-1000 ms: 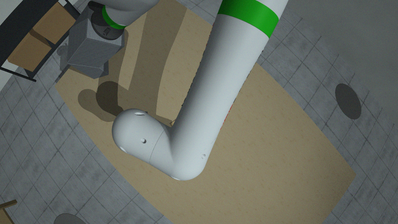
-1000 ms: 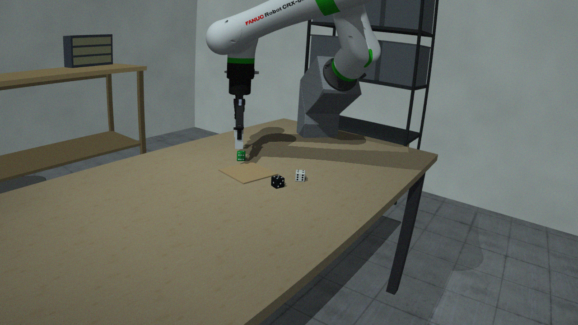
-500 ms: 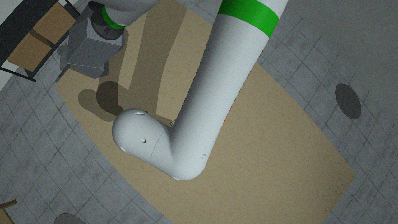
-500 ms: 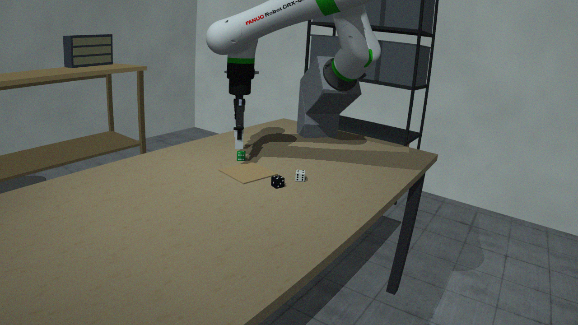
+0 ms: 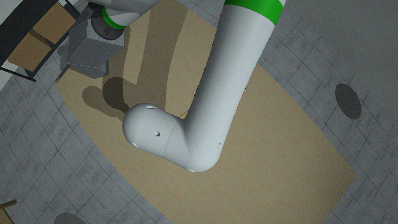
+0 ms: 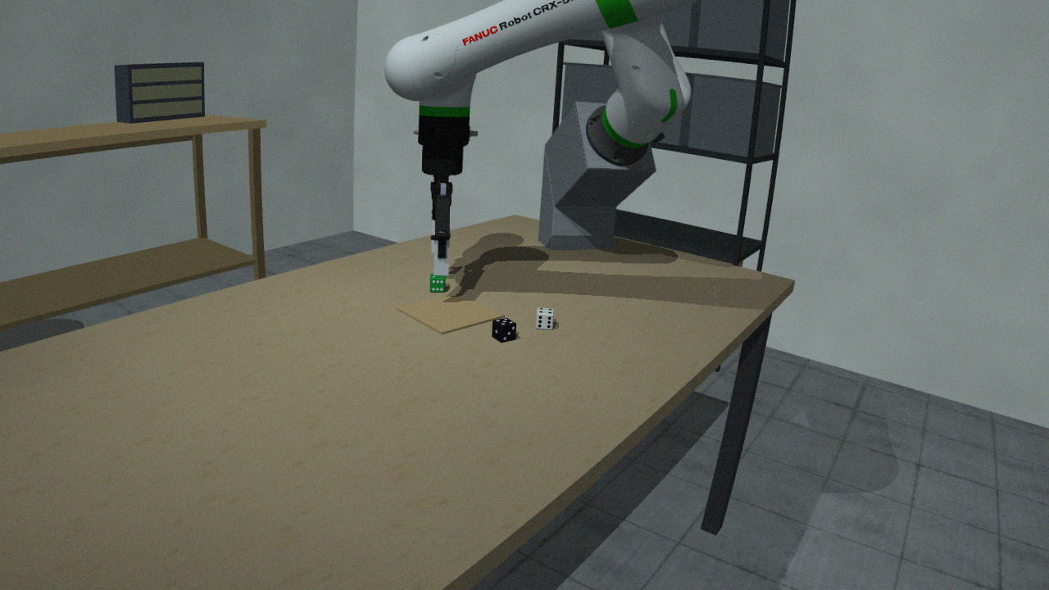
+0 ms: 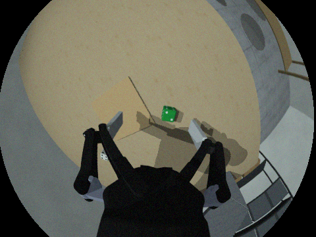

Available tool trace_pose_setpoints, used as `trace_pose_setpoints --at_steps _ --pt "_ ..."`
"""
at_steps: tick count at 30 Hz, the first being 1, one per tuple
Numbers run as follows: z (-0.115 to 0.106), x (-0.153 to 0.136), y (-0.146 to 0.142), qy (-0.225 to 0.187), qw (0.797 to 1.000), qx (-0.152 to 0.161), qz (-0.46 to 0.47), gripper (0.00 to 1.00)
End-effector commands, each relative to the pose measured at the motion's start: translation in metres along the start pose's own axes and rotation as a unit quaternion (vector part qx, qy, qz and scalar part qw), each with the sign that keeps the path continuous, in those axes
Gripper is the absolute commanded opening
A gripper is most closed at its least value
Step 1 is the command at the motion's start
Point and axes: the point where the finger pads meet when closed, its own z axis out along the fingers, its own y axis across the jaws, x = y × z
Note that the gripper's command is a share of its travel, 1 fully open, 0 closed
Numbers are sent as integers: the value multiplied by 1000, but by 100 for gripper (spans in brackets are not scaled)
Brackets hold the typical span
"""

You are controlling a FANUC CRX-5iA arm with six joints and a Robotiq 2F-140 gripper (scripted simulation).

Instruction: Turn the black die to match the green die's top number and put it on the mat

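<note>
The green die (image 6: 438, 283) (image 7: 168, 113) sits flat on the table just behind the mat's far corner. My gripper (image 6: 438, 258) (image 7: 156, 121) is open and empty. It points straight down, with its fingertips just above the green die. The thin tan mat (image 6: 447, 314) (image 7: 116, 105) lies flat on the table. The black die (image 6: 503, 329) sits on the table just off the mat's right side; I do not see it in the wrist view. I cannot read the top number of either die. In the top view the arm hides the dice and the gripper.
A white die (image 6: 545, 317) (image 7: 104, 157) sits on the table (image 6: 293, 440) (image 5: 278, 139) right of the black die. The robot's grey base (image 6: 587, 190) (image 5: 91, 47) stands at the table's far end, with a dark shelf rack (image 6: 762, 147) behind it. A wooden side bench (image 6: 132, 139) stands at the left.
</note>
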Motion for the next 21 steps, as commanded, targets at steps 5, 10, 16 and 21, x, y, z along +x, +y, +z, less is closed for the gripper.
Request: trace_pose_setpoints --at_steps 5,10,16,21 --pt "0 -22 -54 0 1000 -1 0 100" --pt "0 -32 -78 0 1000 -1 0 100" --pt "0 -54 -131 0 1000 -1 0 100" --pt "0 -70 -169 0 1000 -1 0 100"
